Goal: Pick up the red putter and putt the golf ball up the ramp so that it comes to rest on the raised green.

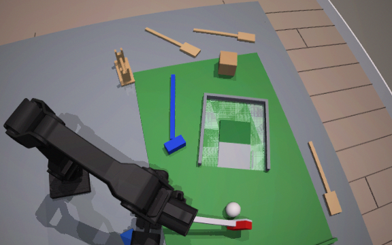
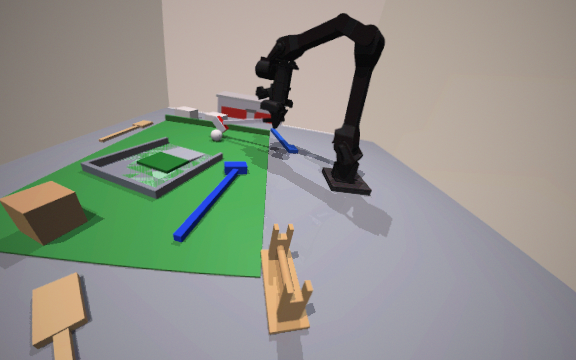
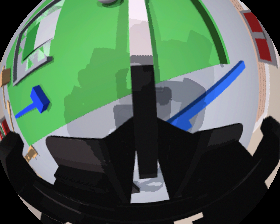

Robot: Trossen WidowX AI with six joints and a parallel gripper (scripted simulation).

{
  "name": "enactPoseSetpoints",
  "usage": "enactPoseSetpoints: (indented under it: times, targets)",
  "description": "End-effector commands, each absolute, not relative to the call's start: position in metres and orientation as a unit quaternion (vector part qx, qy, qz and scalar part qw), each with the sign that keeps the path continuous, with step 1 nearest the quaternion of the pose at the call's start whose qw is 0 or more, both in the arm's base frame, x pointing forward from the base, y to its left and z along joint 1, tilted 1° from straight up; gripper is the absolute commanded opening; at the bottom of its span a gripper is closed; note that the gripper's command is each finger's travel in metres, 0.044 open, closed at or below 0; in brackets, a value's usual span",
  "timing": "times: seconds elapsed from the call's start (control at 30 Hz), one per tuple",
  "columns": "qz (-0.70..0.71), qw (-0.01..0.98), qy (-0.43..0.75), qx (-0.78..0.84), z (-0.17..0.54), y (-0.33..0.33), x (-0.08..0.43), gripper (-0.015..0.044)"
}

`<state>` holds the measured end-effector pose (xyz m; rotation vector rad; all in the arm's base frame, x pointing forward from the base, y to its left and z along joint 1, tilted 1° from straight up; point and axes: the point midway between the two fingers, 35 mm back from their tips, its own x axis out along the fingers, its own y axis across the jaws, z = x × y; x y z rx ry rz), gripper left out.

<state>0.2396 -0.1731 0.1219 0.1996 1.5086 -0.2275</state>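
Top view: the pincer [image 1: 186,219] [image 2: 274,122] [image 3: 143,120] is nearly shut, its fingers clamped on the black grip of the red putter [image 1: 214,221] [image 2: 245,121] [image 3: 142,40]. The pale shaft extends outward from the pincer to the red head [image 1: 243,224] [image 2: 223,123], whose shadow falls apart from it on the mat [image 1: 284,190] [image 2: 118,245] [image 3: 91,65].

The ball [image 1: 233,209] [image 2: 216,135] [image 3: 110,1] rests on the mat, out ahead of the pincer and just beside the head, on the ramp side. Contact between the two cannot be confirmed.

Farther from the pincer than the ball, the pale ramp [image 1: 234,155] [image 2: 186,152] meets the raised green [image 1: 235,132] [image 2: 163,161], inside a grey border [image 1: 268,136] [image 2: 155,192]. The ball is off both.

One blue putter [image 1: 173,105] [image 2: 208,205] [image 3: 39,99] lies between the pincer and the wooden stand [image 1: 125,73] [image 2: 288,305]; a second blue item [image 1: 127,237] [image 2: 284,141] [image 3: 216,92] lies on the grey surface [image 1: 90,68] [image 2: 418,275] near and below the pincer.
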Motion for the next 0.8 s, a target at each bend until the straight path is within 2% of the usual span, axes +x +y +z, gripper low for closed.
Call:
enactPoseSetpoints:
  times: [0.0, 0.77]
  targets:
    - [-0.104, 0.718, 0.682, 0.092, 0.115, -0.173, 0.239, 0.0]
    - [-0.104, 0.718, 0.683, 0.091, 0.107, -0.188, 0.236, 0.0]
